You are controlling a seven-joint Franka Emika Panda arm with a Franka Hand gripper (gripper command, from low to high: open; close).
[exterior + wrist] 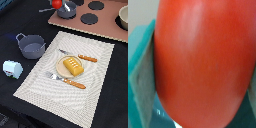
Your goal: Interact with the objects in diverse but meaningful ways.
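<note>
A: Exterior view first, biggest down; the worktop is dark, a striped placemat lies on it, a toy stove sits at the far edge; the dark grey pot stands just beside the mat, the bread loaf on a plate between knife and fork.

B: And the tomato?

A: Up at the far edge, over a small pan on the stove; the tool is clamped on it; in the wrist view a teal pad presses its flank.

B: Handling?

A: Likely light, hard, smooth plastic; round, so slippery; best gripped across its widest middle.
</note>
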